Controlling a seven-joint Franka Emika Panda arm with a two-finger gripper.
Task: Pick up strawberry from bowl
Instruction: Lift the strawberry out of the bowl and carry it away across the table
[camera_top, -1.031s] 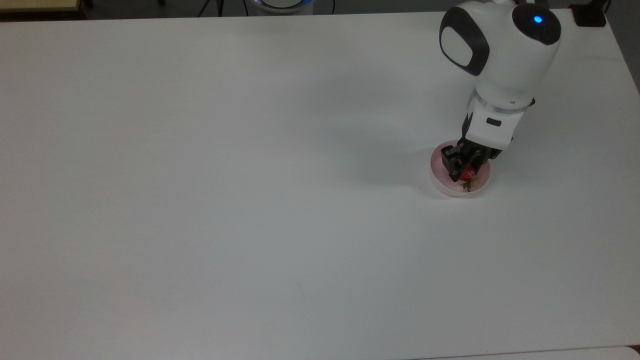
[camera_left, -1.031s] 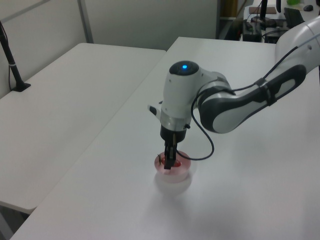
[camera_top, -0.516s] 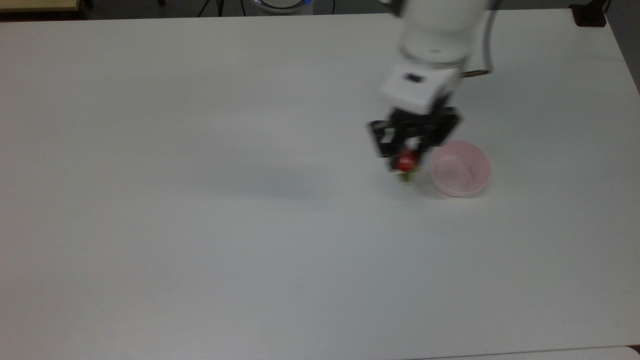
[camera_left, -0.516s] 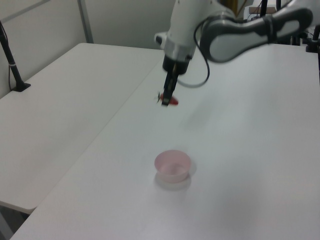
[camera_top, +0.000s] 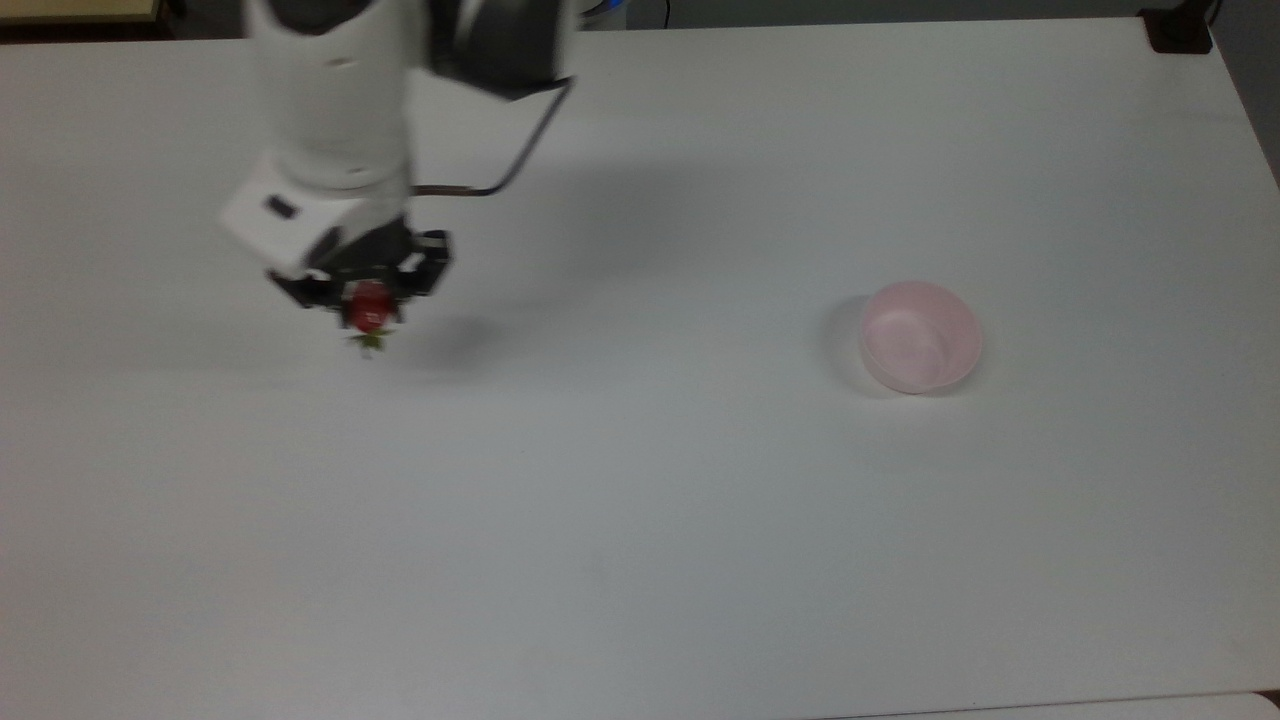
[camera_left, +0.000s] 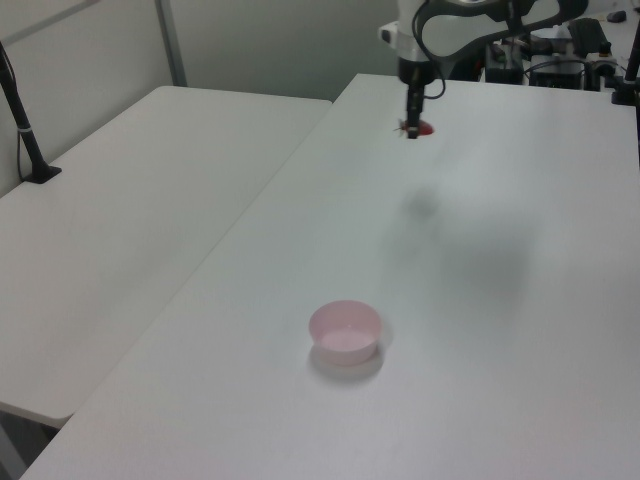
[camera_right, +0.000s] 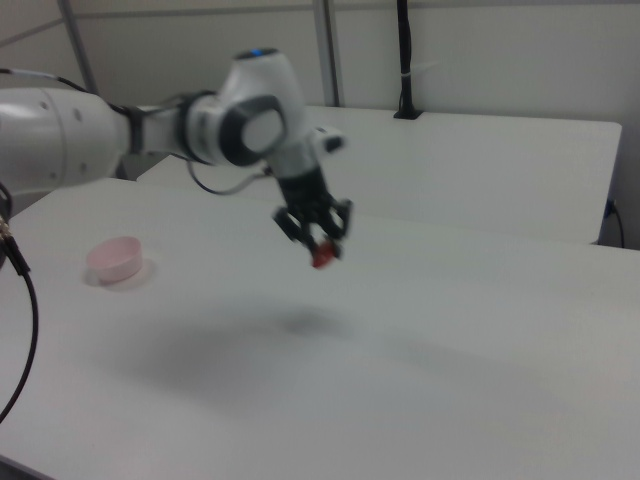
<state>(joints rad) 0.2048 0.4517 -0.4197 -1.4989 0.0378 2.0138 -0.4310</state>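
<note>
In the top view, the gripper (camera_top: 366, 312) hangs over the top view's left part of the white surface (camera_top: 640, 500), its fingers clamped on the strawberry (camera_top: 368, 305), whose green cap points toward the lower edge of the picture. A dark shadow lies on the surface just to the right of the fruit. The bowl (camera_top: 921, 336) stands well apart on the top view's right, pale pink, upright and with nothing in it. In the left view, the gripper (camera_left: 412, 127) is at the far end of the surface (camera_left: 420, 300), pointing down and pinching the strawberry (camera_left: 424, 128) clear above the tabletop, with a soft shadow below it; the bowl (camera_left: 345, 331) sits near the front, well apart from the arm. A second white table (camera_left: 130, 230) adjoins on the left view's left. In the right view, the gripper (camera_right: 318, 240) hangs at the end of the white arm (camera_right: 150, 125) with the strawberry (camera_right: 322, 256) held between its fingers, lifted well above the surface (camera_right: 400, 350), a faint shadow beneath. The bowl (camera_right: 113, 258) rests on the right view's left, well apart from the held fruit.
</note>
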